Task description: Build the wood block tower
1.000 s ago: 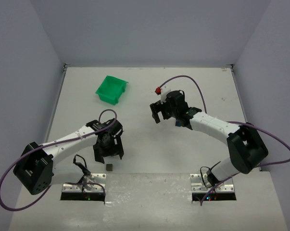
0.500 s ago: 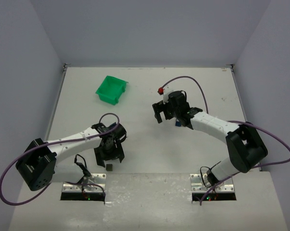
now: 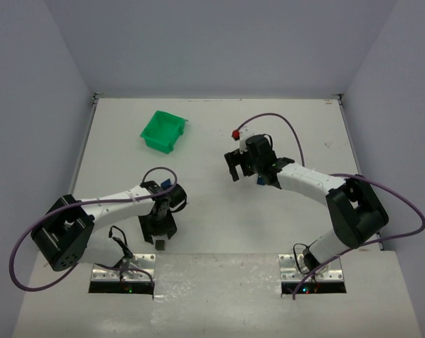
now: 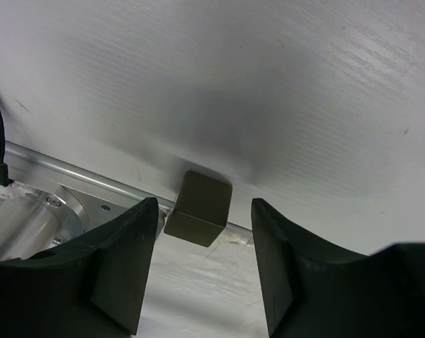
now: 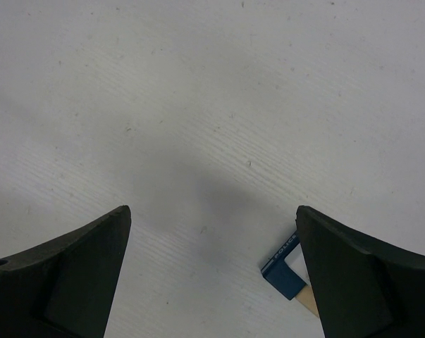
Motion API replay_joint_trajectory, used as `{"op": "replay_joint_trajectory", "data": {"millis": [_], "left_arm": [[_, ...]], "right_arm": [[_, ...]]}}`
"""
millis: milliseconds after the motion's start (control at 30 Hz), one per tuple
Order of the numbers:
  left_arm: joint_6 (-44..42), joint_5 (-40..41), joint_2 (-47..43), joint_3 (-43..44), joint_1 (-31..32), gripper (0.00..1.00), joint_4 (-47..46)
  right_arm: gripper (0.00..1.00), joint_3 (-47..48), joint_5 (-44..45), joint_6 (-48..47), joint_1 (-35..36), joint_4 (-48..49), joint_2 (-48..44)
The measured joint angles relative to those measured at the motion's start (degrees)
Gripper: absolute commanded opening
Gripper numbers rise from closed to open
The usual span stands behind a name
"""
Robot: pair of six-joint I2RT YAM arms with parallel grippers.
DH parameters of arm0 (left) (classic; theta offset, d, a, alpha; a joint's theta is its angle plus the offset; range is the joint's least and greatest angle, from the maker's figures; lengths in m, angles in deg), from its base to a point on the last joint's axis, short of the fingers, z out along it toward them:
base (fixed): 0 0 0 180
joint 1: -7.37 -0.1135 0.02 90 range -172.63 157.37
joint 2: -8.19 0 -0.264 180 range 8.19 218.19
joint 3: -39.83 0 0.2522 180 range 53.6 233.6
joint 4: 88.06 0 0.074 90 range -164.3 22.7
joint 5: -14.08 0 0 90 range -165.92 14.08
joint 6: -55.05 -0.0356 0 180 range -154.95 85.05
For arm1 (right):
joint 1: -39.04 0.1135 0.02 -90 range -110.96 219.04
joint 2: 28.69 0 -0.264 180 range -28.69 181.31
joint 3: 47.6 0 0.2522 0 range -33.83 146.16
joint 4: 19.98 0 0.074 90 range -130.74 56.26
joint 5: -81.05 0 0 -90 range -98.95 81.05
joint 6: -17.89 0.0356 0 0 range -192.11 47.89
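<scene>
One dark cube [image 4: 198, 210] at the counter [image 4: 304, 84] edge, between the spread fingers of the left end effector [image 4: 204, 205] (a gap each side), right end effector [image 5: 212, 213] wide apart, blue-and-tan block [image 5: 284, 271] beside one finger

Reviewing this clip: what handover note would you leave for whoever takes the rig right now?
The left gripper is open, straddling the dark cube near the table front edge without touching it.
The right gripper is wide open and empty.
A blue block with a tan piece against it lies beside the right gripper, partly hidden.
Done: no finished tower shows.
Left: grasp the dark cube, carry it to the blue block and stack; another blue piece is beside the left wrist.
</scene>
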Motion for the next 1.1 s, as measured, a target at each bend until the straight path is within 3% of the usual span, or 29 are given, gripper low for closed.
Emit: {"op": "replay_joint_trajectory", "data": {"millis": [167,433,667,733,800,933,1000,1100], "left_arm": [[-0.7,0.0,1.3,0.1,0.0,0.52,0.0],[-2.3,0.1,4.8,1.5,0.0,0.17,0.0],[-3.0,0.1,6.0,1.8,0.0,0.05,-0.1],[-3.0,0.1,5.9,1.8,0.0,0.07,-0.1],[-3.2,0.0,5.5,1.8,0.0,0.33,-0.1],[-3.6,-1.0,3.3,1.7,0.5,0.57,-0.5],[-4.2,-2.0,1.4,1.7,0.9,0.66,-0.8],[-4.8,-3.1,-0.5,1.7,1.1,0.66,-0.9]], "right_arm": [[0.99,0.0,0.6,-0.1,-0.3,0.0,0.4],[0.99,0.0,1.4,-0.2,-1.2,-0.1,0.5],[0.99,0.0,1.5,0.2,-3.1,-0.1,0.5],[0.99,0.0,1.5,0.3,-3.2,-0.1,0.5],[0.99,0.0,1.5,0.4,-3.3,-0.1,0.5],[0.99,0.0,1.5,0.6,-3.3,-0.2,0.5],[0.99,0.0,1.5,0.8,-3.3,-0.2,0.5],[0.99,0.0,1.4,0.9,-3.3,-0.2,0.5]]}}
